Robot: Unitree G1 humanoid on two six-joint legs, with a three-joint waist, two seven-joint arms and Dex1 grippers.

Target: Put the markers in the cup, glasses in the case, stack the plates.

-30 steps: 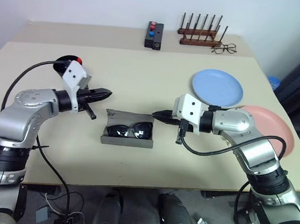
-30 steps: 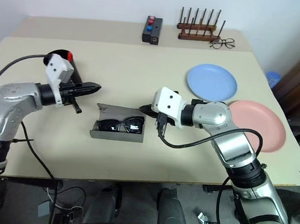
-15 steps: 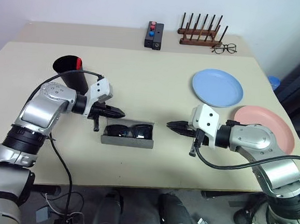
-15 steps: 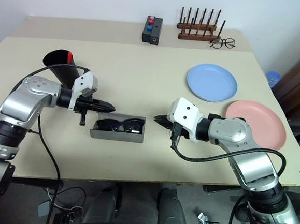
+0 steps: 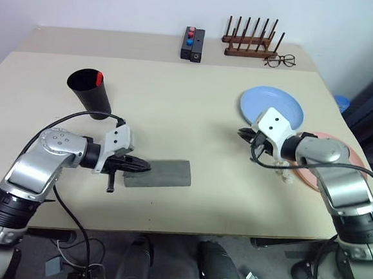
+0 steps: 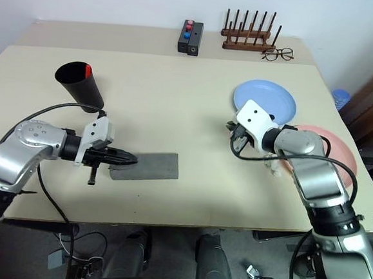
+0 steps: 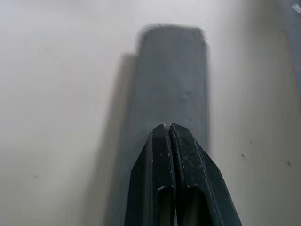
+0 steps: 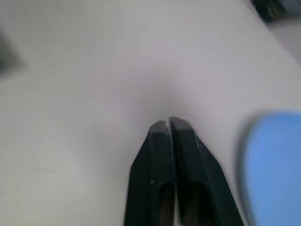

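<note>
The grey case [image 5: 161, 173] lies shut near the table's front, so the glasses are hidden. My left gripper [image 5: 145, 167] is shut, and its tips rest over the left end of the case lid [image 7: 171, 70]. The black cup [image 5: 90, 94] stands at the back left, with a marker's red cap [image 5: 99, 78] showing inside its rim. On the right lie the light blue plate [image 5: 272, 107] and, nearer, the pink plate [image 5: 333, 165], partly behind my right arm. My right gripper [image 5: 242, 132] is shut, holds nothing, and hovers by the blue plate's near left edge.
Along the table's back edge stand a small black box with coloured buttons [image 5: 193, 43] and a wooden peg rack [image 5: 251, 44]. Thin-framed spectacles [image 5: 279, 59] lie beside the rack. Bare tabletop spans the middle between the case and the plates.
The case lid has come down over the sunglasses. My left gripper moved down and nearer onto the case's left end. My right gripper left the case and swung right towards the blue plate.
</note>
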